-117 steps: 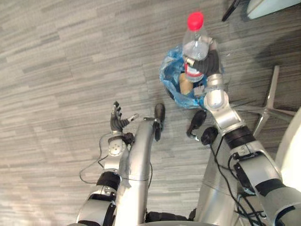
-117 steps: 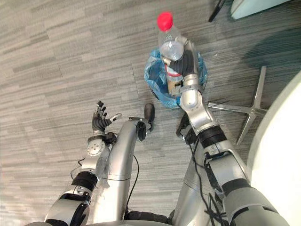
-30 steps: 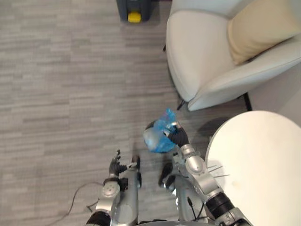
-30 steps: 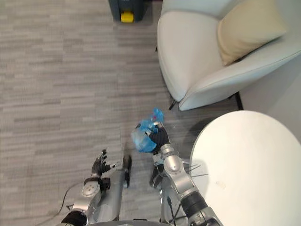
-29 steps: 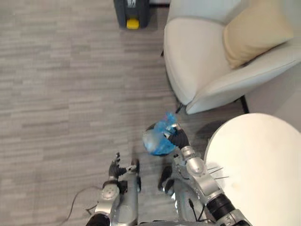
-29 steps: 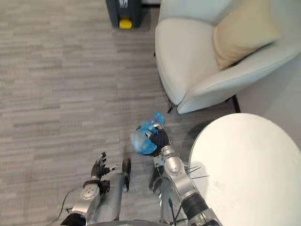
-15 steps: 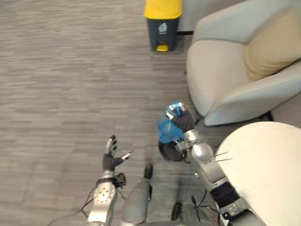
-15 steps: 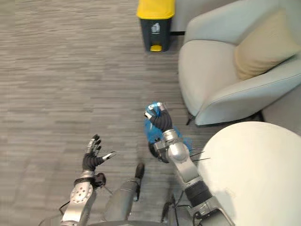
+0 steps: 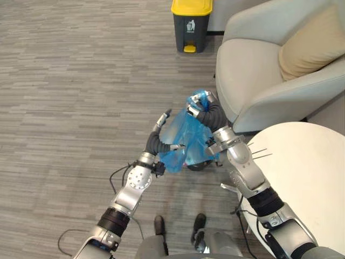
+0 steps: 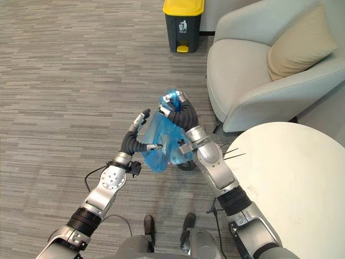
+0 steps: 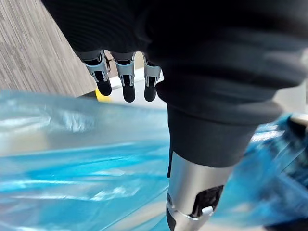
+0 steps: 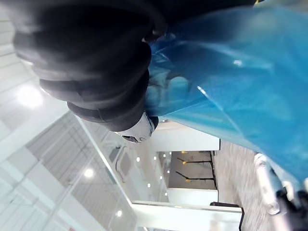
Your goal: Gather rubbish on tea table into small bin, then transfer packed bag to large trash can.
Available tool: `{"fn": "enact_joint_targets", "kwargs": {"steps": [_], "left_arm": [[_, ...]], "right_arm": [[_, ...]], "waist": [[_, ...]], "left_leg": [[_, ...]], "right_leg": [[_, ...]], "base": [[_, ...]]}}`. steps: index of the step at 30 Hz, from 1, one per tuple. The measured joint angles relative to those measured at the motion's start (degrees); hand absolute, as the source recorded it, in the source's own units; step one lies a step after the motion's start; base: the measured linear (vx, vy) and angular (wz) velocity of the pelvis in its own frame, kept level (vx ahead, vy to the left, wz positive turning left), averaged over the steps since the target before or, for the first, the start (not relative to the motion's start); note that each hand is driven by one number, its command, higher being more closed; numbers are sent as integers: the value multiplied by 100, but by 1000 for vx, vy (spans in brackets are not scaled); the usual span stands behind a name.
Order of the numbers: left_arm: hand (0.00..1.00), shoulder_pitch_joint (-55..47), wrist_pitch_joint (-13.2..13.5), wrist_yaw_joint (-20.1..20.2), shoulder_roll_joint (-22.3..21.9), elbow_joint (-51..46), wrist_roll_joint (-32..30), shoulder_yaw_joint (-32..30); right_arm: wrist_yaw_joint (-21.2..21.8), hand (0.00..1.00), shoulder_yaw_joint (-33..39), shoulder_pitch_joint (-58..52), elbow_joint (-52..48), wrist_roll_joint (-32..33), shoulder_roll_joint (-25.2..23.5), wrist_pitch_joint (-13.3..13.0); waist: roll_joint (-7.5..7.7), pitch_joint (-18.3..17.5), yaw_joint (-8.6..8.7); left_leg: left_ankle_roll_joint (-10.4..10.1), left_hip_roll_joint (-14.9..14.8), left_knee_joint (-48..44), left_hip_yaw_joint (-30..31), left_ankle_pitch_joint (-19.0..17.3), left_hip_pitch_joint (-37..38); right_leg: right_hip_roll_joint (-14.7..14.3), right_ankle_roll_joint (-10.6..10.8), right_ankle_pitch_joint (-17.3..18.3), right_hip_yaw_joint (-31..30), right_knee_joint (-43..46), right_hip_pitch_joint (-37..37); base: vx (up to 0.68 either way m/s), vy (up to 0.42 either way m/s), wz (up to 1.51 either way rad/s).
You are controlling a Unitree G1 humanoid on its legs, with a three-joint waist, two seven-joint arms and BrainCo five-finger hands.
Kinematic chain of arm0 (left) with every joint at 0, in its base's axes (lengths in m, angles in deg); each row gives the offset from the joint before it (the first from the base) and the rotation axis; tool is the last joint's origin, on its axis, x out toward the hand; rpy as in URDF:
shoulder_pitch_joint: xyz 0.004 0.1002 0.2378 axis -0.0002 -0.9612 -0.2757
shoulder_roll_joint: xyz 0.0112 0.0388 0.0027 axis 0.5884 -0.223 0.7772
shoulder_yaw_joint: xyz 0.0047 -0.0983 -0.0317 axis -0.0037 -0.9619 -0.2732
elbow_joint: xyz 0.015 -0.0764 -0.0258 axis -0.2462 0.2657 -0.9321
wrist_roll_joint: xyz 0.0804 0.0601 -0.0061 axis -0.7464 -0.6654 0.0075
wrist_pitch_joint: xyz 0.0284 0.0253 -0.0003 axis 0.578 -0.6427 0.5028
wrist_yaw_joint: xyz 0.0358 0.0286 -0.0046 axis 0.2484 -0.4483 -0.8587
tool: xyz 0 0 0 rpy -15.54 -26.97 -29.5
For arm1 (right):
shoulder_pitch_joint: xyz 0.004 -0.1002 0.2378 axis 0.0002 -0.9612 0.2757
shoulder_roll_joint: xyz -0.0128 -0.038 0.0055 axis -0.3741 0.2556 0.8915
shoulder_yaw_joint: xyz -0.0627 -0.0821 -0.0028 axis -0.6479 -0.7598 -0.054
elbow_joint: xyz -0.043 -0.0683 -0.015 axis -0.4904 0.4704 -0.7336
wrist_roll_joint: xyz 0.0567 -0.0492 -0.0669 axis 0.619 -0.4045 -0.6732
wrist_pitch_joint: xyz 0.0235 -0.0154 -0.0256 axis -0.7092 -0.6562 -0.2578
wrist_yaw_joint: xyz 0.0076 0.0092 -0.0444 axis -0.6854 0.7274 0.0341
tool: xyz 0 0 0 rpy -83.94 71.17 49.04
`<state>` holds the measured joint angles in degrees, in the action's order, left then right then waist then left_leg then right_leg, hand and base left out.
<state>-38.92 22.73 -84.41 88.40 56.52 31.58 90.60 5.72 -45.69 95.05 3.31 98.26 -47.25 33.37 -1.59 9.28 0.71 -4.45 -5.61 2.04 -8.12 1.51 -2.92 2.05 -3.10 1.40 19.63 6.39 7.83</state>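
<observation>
The white armchair (image 9: 248,70) sits just beside the yellow-lid trash can (image 9: 192,24). The round tea table (image 9: 307,172) is well apart from that can. So is the blue bag (image 9: 182,136), which hangs long-ways down. The right hand (image 9: 207,113), nearer the can, grips the bag's top. The left hand (image 9: 156,142) has loose, straight fingers and touches the bag's side.

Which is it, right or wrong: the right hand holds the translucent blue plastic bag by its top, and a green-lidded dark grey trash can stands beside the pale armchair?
Wrong on the lid: the dark grey trash can beside the pale armchair has a yellow one, as the left eye view shows.
</observation>
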Motion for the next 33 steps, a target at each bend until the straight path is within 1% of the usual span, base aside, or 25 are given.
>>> {"fn": "enact_joint_targets", "kwargs": {"steps": [1, 3, 5, 6, 8, 9, 12, 13, 14, 18, 19, 20, 23, 25, 26, 28, 29, 30, 31, 33], "left_arm": [[0, 2, -13, 20, -1, 78, -48, 43], [0, 86, -59, 90, -80, 424, -170, 208], [0, 207, -101, 95, -126, 659, -170, 319], [0, 286, -117, 92, -200, 815, -171, 397], [0, 396, -117, 88, -292, 1014, -231, 450], [100, 443, -116, 82, -358, 1146, -280, 487], [100, 458, -118, -11, -513, 1421, -368, 511], [100, 463, -120, -42, -526, 1476, -404, 531], [100, 470, -131, -69, -525, 1539, -473, 574], [100, 470, -142, -89, -498, 1597, -498, 614], [100, 470, -136, -138, -506, 1593, -484, 621], [100, 470, -129, -177, -513, 1588, -464, 621], [100, 465, -180, -185, -503, 1577, -372, 622], [100, 436, -192, -189, -513, 1555, -329, 609], [100, 336, -218, -197, -500, 1381, -260, 487], [100, 206, -234, -229, -512, 1180, -244, 324], [100, 18, -234, -306, -513, 951, -193, 117], [100, -149, -235, -333, -512, 807, -142, -70], [100, -219, -235, -351, -512, 761, -140, -163], [100, -620, -231, -429, -503, 495, -48, -530]], "right_arm": [[29, 100, -77, 0, -64, 51, -21, 13], [196, 100, -445, 52, -377, 168, -105, 56], [245, 100, -777, 188, -379, 258, -136, 126], [299, 100, -984, 256, -370, 275, -193, 210], [305, 100, -1174, 320, -362, 277, -271, 265], [300, 100, -1317, 409, -351, 278, -286, 380], [293, 100, -1589, 525, -261, 339, -286, 497], [292, 100, -1645, 525, -248, 351, -286, 517], [292, 100, -1737, 527, -248, 400, -286, 592], [296, 100, -2008, 529, -247, 555, -286, 611], [302, 100, -2074, 531, -247, 570, -286, 611], [310, 0, -2085, 532, -247, 569, -286, 611], [348, 0, -2096, 536, -247, 526, -301, 598], [399, 0, -2096, 537, -247, 375, -362, 582], [427, 0, -2095, 536, -246, 72, -398, 560], [432, 0, -2089, 529, -245, -201, -404, 479], [430, 0, -2031, 476, -246, -532, -396, 359], [420, 0, -1932, 364, -247, -860, -394, 284], [422, 0, -1847, 265, -248, -965, -385, 238], [334, 0, -1430, -290, -253, -1661, -274, 101]], "waist": [[8, -30, 6], [26, -110, -4], [45, -143, -16], [60, -171, -14], [84, -193, -18], [87, -197, -18], [92, -202, -20], [92, -204, -18], [96, -206, -22], [104, -215, -74], [105, -222, -114], [103, -224, -139], [104, -249, -143], [102, -274, -141], [105, -297, -139], [107, -303, -134], [108, -304, -136], [108, -320, -136], [110, -335, -135], [136, -386, -147]], "left_leg": [[0, 20, -1, -14, 0, 15], [47, 73, 2, -90, 32, 38], [61, 88, 0, -161, 41, 69], [94, 96, 2, -185, 63, 83], [128, 101, 11, -231, 86, 86], [148, 101, 31, -263, 103, 91], [154, 94, 173, -301, 212, 176], [140, 88, 191, -300, 230, 188], [107, 71, 198, -294, 258, 188], [75, 54, 201, -268, 292, 189], [67, 45, 201, -253, 297, 187], [63, 42, 201, -235, 300, 185], [54, 42, 204, -184, 307, 176], [56, 45, 203, -173, 309, 178], [57, 50, 202, -176, 308, 187], [58, 52, 202, -183, 308, 210], [60, 54, 202, -197, 305, 267], [65, 54, 203, -205, 300, 307], [68, 54, 203, -206, 296, 319], [87, 52, 204, -213, 279, 363]], "right_leg": [[0, 35, -50, -47, -89, -43], [-4, 69, -291, -173, -384, -156], [-15, 96, -406, -292, -518, -214], [-30, 85, -506, -331, -626, -255], [-44, 94, -593, -405, -707, -265], [-63, 86, -674, -447, -770, -266], [-108, 87, -743, -517, -872, -306], [-117, 94, -738, -516, -873, -309], [-134, 101, -733, -511, -880, -309], [-195, 71, -763, -490, -957, -346], [-213, 55, -774, -481, -981, -356], [-221, 41, -784, -470, -995, -362], [-230, 22, -803, -425, -1041, -394], [-230, -3, -838, -423, -1042, -403], [-229, -5, -844, -437, -1044, -408], [-228, -5, -844, -451, -1046, -425], [-227, -2, -841, -473, -1054, -479], [-227, 11, -833, -487, -1057, -519], [-227, 26, -823, -492, -1058, -534], [-227, 49, -807, -511, -1058, -575]], "base": [[-108, 153, -23], [-106, 136, -17], [-81, 75, -18], [-107, 74, -21], [-114, 64, -19], [-99, 48, -16], [-91, 44, -13], [-51, 23, -1], [-31, 13, 0], [-16, 10, 0], [6, 30, 1], [11, 32, 1], [26, 57, 7], [33, 71, 2], [37, 73, -2], [34, 64, -4], [36, 68, -5], [35, 66, -4], [30, 61, -1], [20, 61, -2]]}}
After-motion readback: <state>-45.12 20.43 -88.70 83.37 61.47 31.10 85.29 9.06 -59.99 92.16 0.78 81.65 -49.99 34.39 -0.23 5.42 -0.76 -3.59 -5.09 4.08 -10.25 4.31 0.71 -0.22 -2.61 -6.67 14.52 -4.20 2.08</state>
